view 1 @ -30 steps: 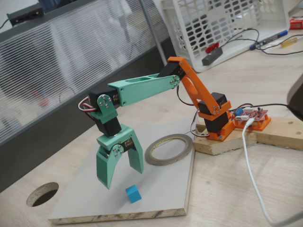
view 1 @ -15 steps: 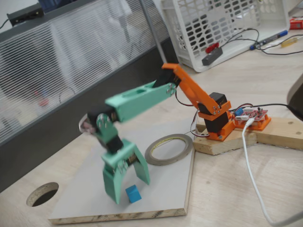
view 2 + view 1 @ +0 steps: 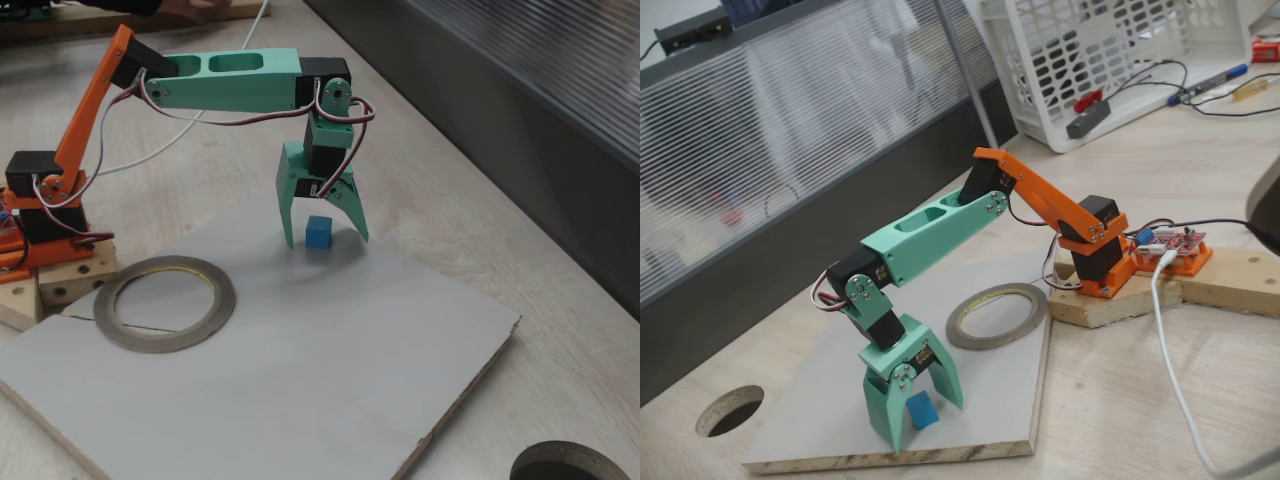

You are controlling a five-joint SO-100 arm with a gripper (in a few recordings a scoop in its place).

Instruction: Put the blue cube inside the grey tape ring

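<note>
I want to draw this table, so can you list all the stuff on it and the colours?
small sky-blue plain cube: one, on the board, between the jaws
flat grey tape ring: one, on the board near the arm's base
pale grey board: one, on the wooden table
round hole: one, dark, in the tabletop
white plastic basket: one, far back
white cable: one, right side
green gripper: one, jaws open astride the cube, on a green-and-orange arm

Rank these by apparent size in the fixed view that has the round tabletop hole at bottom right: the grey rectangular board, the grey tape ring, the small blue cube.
1. Grey rectangular board, clearly largest.
2. Grey tape ring, lying on the board.
3. Small blue cube, smallest, between the open gripper fingers.
</note>
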